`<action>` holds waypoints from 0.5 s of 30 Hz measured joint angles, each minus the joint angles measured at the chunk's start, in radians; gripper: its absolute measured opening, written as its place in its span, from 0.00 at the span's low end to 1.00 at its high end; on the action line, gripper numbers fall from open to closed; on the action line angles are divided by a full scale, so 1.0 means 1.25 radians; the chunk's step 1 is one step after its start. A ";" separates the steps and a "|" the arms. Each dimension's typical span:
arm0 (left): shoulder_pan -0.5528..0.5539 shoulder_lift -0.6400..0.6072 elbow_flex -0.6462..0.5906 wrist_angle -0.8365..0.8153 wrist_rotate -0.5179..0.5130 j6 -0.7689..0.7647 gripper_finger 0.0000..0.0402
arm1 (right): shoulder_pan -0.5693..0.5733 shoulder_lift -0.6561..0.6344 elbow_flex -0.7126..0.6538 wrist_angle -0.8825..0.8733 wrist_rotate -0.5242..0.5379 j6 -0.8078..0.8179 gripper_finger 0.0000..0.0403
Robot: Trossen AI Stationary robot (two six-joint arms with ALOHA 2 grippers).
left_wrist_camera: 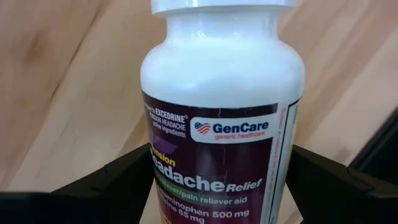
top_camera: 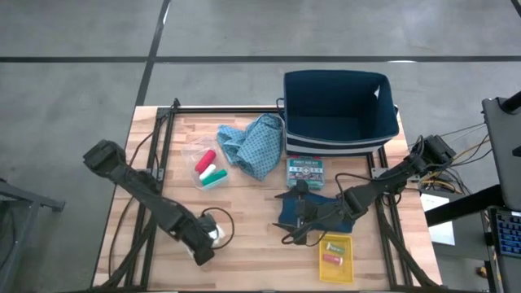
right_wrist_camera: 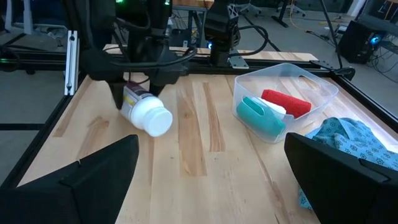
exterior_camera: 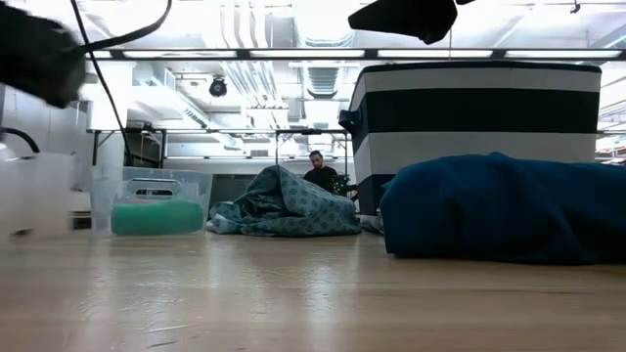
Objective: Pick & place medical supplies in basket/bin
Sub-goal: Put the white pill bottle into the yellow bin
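Left hand pinches the pill bottle, lying on the counter near its left front; rigid, smooth, light, best gripped mid-body. Right hand spread above the teal cloth.

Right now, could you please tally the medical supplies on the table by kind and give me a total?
White plastic pill bottle, lying between the left gripper's fingers: 1
Finger-sized cylinders, red, white and green, in a clear tray: 3
Cloths, light-blue patterned and dark teal folded: 2
Flat printed box: 1
Small cylinders, green and red, in a yellow tray: 2
Total: 9
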 joint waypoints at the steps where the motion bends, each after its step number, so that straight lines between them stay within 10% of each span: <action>1: 0.009 0.000 0.000 0.017 -0.006 0.011 0.83 | 0.000 0.000 0.000 0.000 0.000 0.000 0.99; 15: 0.092 0.003 0.000 0.279 -0.114 0.230 0.83 | 0.000 0.001 0.000 0.000 0.000 0.002 0.99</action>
